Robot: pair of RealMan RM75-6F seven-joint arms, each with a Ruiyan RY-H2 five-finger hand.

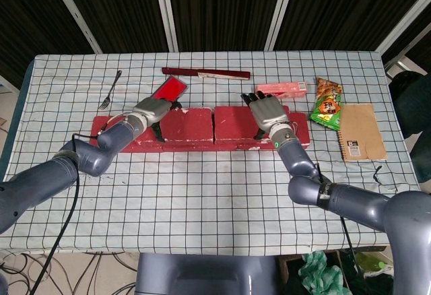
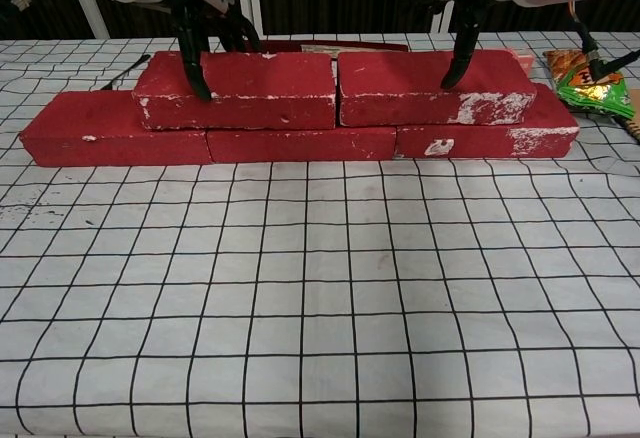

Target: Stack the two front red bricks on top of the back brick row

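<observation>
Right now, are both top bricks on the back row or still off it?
On. The left top brick and right top brick lie flat on the back brick row, each gripped by its hand: left hand, right hand.
</observation>
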